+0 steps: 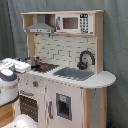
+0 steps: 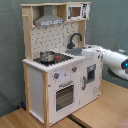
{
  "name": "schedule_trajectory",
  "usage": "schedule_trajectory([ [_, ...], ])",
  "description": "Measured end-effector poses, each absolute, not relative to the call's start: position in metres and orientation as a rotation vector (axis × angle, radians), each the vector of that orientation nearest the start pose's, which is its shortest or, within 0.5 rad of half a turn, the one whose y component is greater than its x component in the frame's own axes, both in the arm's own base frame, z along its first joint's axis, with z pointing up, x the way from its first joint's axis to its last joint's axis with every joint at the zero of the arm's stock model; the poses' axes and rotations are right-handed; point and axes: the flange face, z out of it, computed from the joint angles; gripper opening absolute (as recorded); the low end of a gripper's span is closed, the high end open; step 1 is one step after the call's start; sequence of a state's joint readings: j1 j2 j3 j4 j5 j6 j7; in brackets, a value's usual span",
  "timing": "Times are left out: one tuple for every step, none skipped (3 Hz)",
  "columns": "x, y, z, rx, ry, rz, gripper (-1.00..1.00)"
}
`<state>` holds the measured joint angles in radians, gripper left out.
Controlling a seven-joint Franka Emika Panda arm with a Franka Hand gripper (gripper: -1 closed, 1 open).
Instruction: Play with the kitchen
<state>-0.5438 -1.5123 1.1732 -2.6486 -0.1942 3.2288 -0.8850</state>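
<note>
The kitchen (image 1: 65, 95) is a tall white and light-wood toy unit, seen in both exterior views (image 2: 50, 82). It has a grey hood (image 1: 41, 25), a small microwave (image 1: 72, 23), a black faucet (image 1: 85, 59) over a grey sink (image 1: 74, 74), and a metal pot (image 2: 47, 56) on the stovetop. Knobs sit above the oven door (image 2: 64, 95). My white arm reaches toward the kitchen's front at counter height. The gripper (image 2: 86, 51) overlaps the sink end of the counter in the second exterior view and lies by the stove end (image 1: 22, 65) in the first exterior view.
A grey curtain (image 1: 12, 30) hangs behind the kitchen. The unit stands on a wooden tabletop (image 2: 100, 115). A white rounded part (image 1: 22, 122) shows at the first exterior view's bottom left, below my arm.
</note>
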Motion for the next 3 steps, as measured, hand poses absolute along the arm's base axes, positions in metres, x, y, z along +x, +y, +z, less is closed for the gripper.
schedule_trajectory([
  [0.259,0.36,0.461,0.627,1.353,0.703,1.0],
  [0.268,0.358,0.417,0.648,1.419,0.657,1.0],
  [0.271,0.355,0.372,0.627,1.477,0.583,1.0],
])
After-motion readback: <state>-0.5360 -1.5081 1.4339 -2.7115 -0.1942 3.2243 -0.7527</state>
